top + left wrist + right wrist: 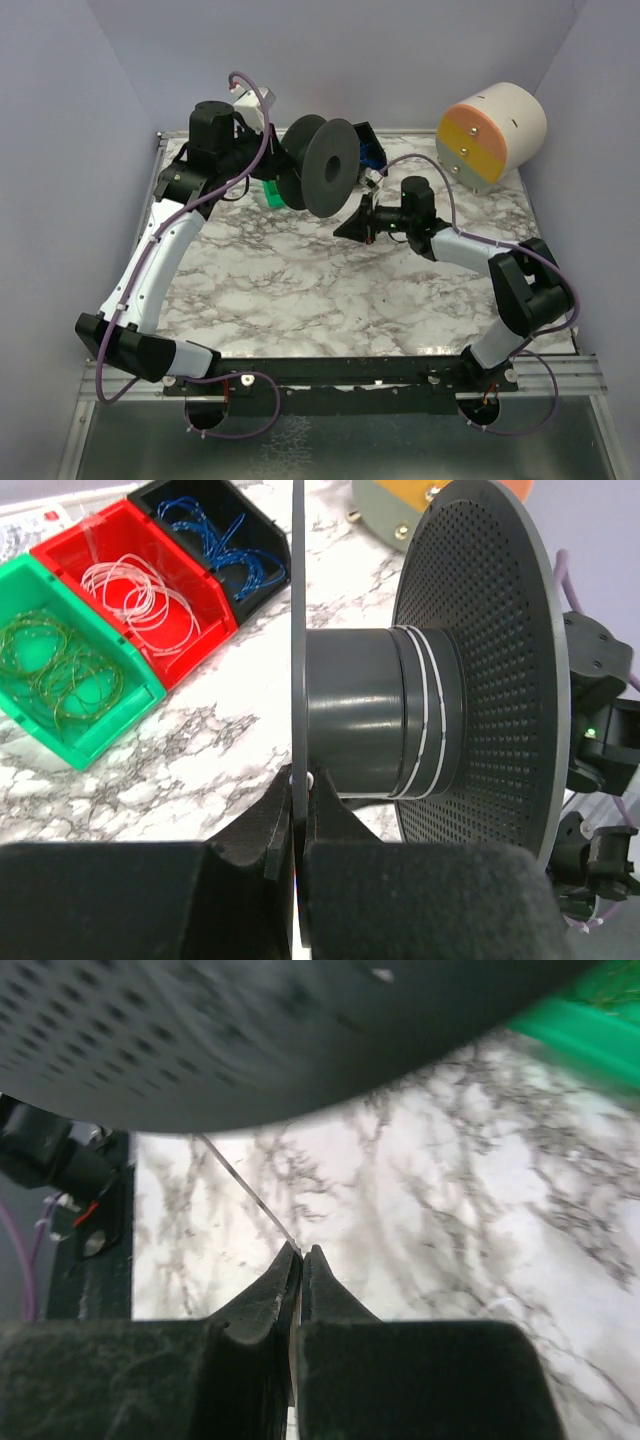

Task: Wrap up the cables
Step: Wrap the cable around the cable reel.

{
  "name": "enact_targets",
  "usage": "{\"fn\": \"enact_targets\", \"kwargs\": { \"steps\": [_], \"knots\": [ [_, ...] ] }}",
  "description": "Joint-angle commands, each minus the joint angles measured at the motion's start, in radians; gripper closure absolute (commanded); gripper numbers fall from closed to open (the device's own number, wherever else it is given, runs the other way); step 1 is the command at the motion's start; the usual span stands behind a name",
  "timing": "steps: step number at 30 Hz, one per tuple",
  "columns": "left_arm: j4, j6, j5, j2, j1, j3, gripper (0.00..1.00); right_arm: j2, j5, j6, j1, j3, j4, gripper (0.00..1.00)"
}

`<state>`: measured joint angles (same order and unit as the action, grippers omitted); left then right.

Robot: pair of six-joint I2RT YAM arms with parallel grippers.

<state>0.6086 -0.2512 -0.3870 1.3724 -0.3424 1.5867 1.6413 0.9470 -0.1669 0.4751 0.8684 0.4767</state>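
My left gripper (298, 780) is shut on the thin near flange of a dark grey spool (360, 710), which it holds on its side above the table (300, 270). A few turns of whitish cable (420, 715) lie round the spool's core. My right gripper (302, 1250) is shut on a thin whitish cable (245, 1188) that runs up and left from its tips to under the spool's perforated flange (250, 1030). In the top view the right gripper (352, 224) sits just below and right of the spool (325, 170). Loose cables fill three bins: green (50, 665), whitish (135, 595), blue (220, 540).
A green bin (90, 730), a red bin (60, 555) and a dark bin (165, 495) stand in a row behind the spool. A big cylinder with a pink and orange face (490, 135) stands at the back right. Grey walls close in the marble table.
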Motion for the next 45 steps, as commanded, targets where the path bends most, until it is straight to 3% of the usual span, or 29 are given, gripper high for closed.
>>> {"fn": "enact_targets", "kwargs": {
  "steps": [1,12,18,27,35,39,45],
  "knots": [
    [-0.082,-0.037,-0.072,-0.030,0.008,0.097,1.00,-0.010,-0.148,-0.001,-0.044,0.004,0.005,1.00],
    [-0.043,-0.041,-0.007,0.027,0.008,0.247,1.00,-0.003,-0.175,0.073,-0.050,0.020,-0.015,0.99],
    [-0.053,-0.048,-0.024,0.028,0.006,0.218,1.00,-0.010,-0.070,0.146,-0.049,0.075,-0.017,0.99],
    [-0.053,-0.010,-0.011,0.028,-0.005,0.221,1.00,0.036,0.185,0.227,-0.049,0.119,0.036,0.60],
    [-0.054,-0.020,-0.044,0.042,-0.012,0.232,1.00,0.043,0.293,0.175,-0.046,0.044,0.224,0.46],
    [-0.055,-0.026,-0.064,0.048,-0.012,0.227,1.00,0.045,0.301,0.121,-0.041,-0.013,0.391,0.30],
    [-0.076,-0.051,-0.114,0.052,-0.012,0.212,1.00,0.094,0.192,0.078,-0.019,0.022,0.437,0.30]
  ]
}}
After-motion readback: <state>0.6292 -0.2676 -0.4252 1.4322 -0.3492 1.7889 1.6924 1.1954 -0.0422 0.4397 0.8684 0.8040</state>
